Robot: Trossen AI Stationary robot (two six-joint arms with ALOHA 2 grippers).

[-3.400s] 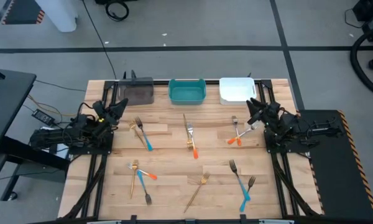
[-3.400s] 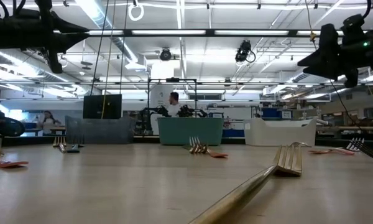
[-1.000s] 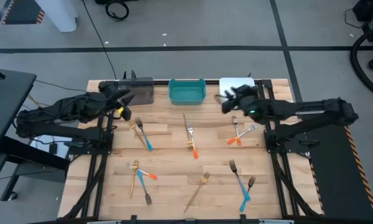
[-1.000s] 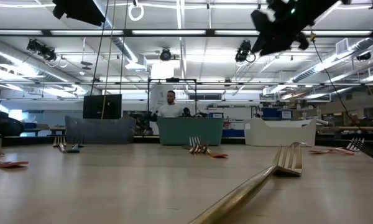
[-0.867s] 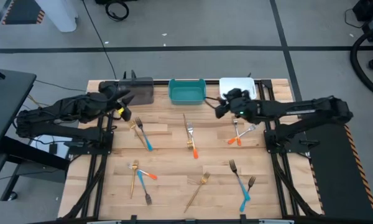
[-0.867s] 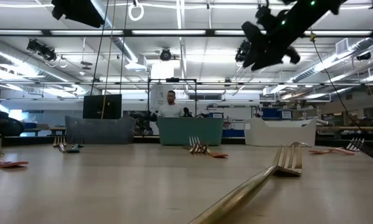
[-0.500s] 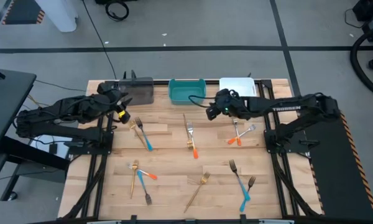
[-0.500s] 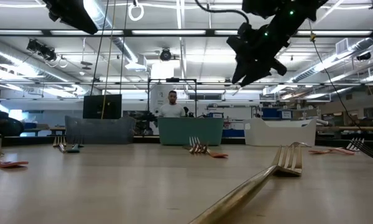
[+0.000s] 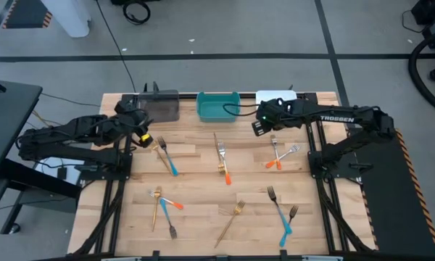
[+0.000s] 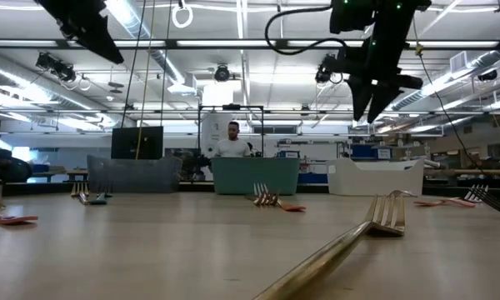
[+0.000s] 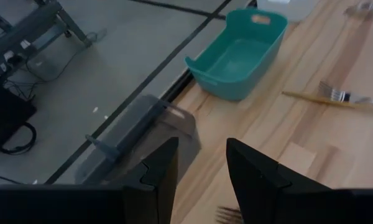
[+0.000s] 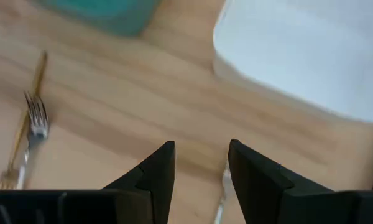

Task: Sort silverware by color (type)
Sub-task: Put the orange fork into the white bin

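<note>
Along the far edge of the wooden table (image 9: 203,190) sit three bins: a smoky grey one (image 9: 162,106) on the left, a teal one (image 9: 217,106) in the middle and a white one (image 9: 274,99) on the right. The right end effector (image 9: 259,127) hangs in the air just in front of the white bin, fingers partly open and holding nothing; a silver fork head shows on the wood below it in the right wrist view. The left end effector (image 9: 144,139) hovers near the grey bin, also partly open and empty.

All the silverware lies on the table. A gold fork crossed with a blue-handled one (image 9: 164,154) sits right beside the left end effector. An orange-handled fork next to a gold utensil (image 9: 221,158) lies at centre. Two orange-handled forks (image 9: 279,155) cross on the right. Nearer, a gold, blue and orange cluster (image 9: 162,205) lies on the left, with what looks like a dark fork (image 9: 171,230) beside it. A lone gold fork (image 9: 231,220) and two blue-handled forks (image 9: 281,212) lie near right. A person (image 10: 232,142) stands in the room beyond the table.
</note>
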